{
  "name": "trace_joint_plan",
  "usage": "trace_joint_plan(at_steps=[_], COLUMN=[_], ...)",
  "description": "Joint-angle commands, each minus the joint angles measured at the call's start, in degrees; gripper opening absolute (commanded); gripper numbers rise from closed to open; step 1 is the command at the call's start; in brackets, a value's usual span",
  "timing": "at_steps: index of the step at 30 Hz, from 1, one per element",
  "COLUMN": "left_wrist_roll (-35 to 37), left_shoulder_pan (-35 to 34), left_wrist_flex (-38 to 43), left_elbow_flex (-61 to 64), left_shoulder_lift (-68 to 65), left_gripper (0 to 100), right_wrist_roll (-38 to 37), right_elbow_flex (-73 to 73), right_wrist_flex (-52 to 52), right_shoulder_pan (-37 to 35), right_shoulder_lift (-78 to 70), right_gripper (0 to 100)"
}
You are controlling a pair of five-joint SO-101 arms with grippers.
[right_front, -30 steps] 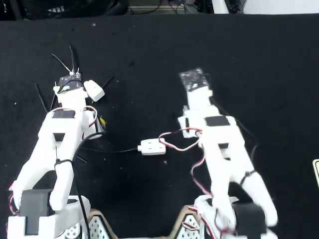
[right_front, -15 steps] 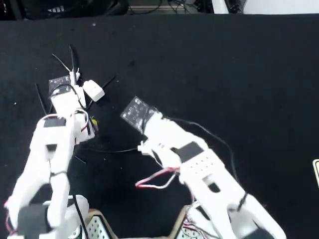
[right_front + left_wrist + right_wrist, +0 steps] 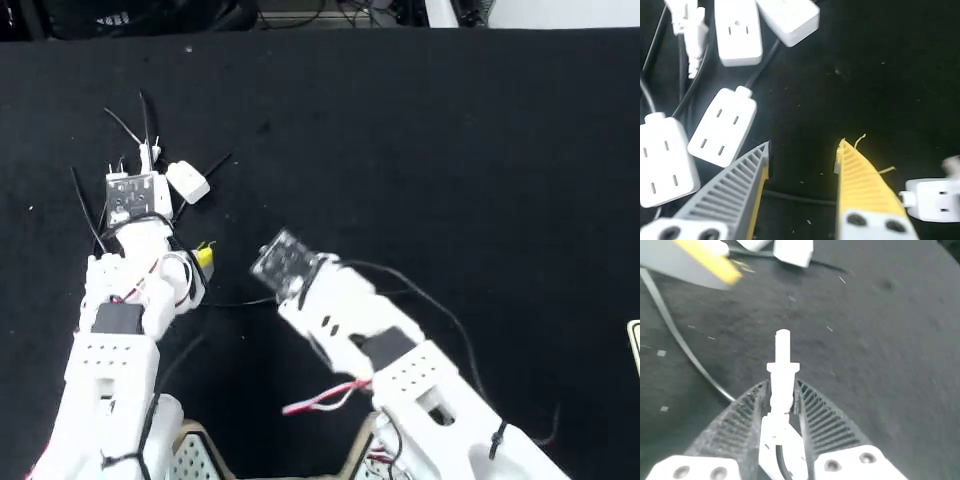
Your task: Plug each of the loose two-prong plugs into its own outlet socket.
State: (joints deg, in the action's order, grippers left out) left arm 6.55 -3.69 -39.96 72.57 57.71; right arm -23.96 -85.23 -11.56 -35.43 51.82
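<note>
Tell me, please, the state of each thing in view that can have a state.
left end effector: open, holding nothing.
right end effector: shut on the white cord end.
white cord end: held, plugged into nothing.
outlet sockets: slots empty, nothing plugged in.
loose plug: lying unplugged beside the outlet sockets.

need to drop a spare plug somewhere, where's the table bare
Bare: the right half of the table, from the right arm out to the far and right edges, plus the strip along the far edge. Crowded: the left side, where outlet sockets, cables and the left gripper bunch together.
</note>
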Motion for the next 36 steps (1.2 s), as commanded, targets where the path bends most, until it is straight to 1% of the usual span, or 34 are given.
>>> trace_joint_plan(at_steps=[1, 3, 5, 8, 11, 14, 22, 26, 30, 32, 36], left_wrist_roll=[-0.09, 0.0, 0.0, 0.09, 0.09, 0.09, -0.09, -0.44, -0.53, -0.79, -4.4], left_shoulder_pan=[1.89, 1.98, 2.07, 4.18, 6.11, 6.29, 6.29, 6.29, 6.46, 7.78, 10.68], left_wrist_flex=[0.97, 1.05, 1.32, 1.32, 1.41, 1.41, 0.97, 0.97, 0.97, 0.97, 0.97], left_elbow_flex=[0.57, 1.54, 2.59, 4.53, 6.46, 8.31, 13.05, 13.49, 13.49, 13.49, 13.49], left_shoulder_lift=[5.19, 7.38, 9.76, 13.71, 18.2, 22.86, 32.18, 32.44, 31.38, 30.77, 29.01], left_gripper=[22, 22, 22, 22, 22, 22, 22, 22, 22, 22, 22], right_wrist_roll=[-0.44, 2.2, 7.3, 11.25, 11.16, 11.16, 11.16, 11.16, 11.16, 11.16, 11.16], right_elbow_flex=[-1.71, -1.98, -1.98, -1.89, -1.98, -2.24, -2.24, -2.24, -0.4, -0.04, 0.04], right_wrist_flex=[6.51, 6.77, 6.77, 6.77, 6.68, 6.59, 6.59, 6.42, 3.25, 2.46, 2.55], right_shoulder_pan=[-3.52, -3.78, -3.87, -3.87, -5.63, -7.91, -8.26, -10.73, -11.08, -11.08, -10.99], right_shoulder_lift=[1.71, 1.71, 1.71, 1.63, 1.63, 1.63, 1.63, 1.71, 1.98, 1.98, 2.07], right_gripper=[1.0, 1.0, 1.0, 1.0, 1.0, 1.0, 1.0, 1.0, 1.0, 1.0, 1.0])
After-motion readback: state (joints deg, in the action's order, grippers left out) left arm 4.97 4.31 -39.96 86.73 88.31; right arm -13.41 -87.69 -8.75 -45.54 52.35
